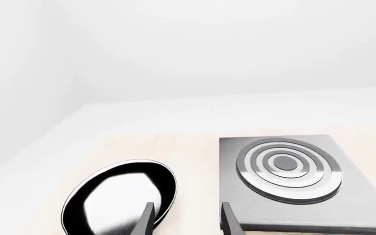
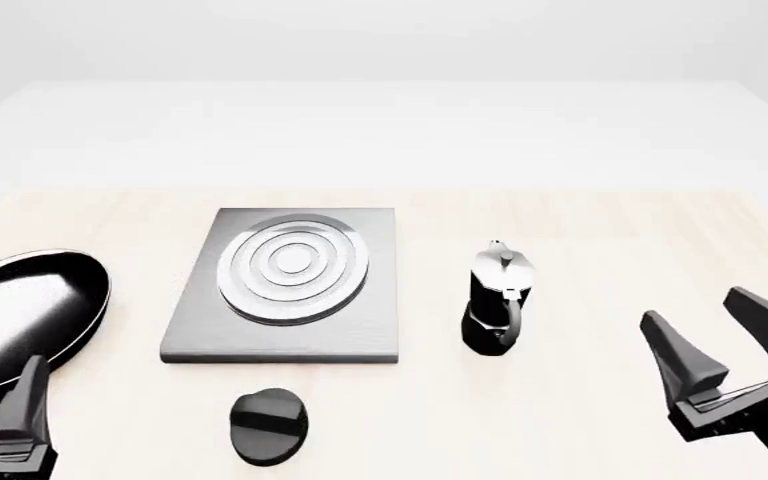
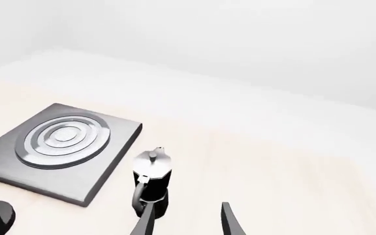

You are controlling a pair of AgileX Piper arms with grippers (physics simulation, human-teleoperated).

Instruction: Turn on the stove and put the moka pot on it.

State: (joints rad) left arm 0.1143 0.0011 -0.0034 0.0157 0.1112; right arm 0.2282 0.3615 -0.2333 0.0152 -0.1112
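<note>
Two grippers, left [image 2: 4, 420] and right [image 2: 731, 345], are cut off by the front view's edge, fingers spread and holding nothing. On the pale wooden surface [image 2: 584, 220], the moka pot [image 2: 500, 298] stands upright right of the stove [image 2: 291, 283], with its knob [image 2: 268, 426] in front and a pan [image 2: 17, 318] on the left.

Grey stove [image 2: 291, 290] flat mid-table, black knob [image 2: 269, 425] before it, upright moka pot [image 2: 499, 299] beside, right.

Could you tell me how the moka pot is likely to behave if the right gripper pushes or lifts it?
The moka pot stands tall on a narrow base, so a high push would probably tip it rather than slide it. Its faceted, waisted body looks rigid and should give flat faces to grip. The side handle faces the arms' side, so weight may sit slightly off-centre when lifted.
</note>
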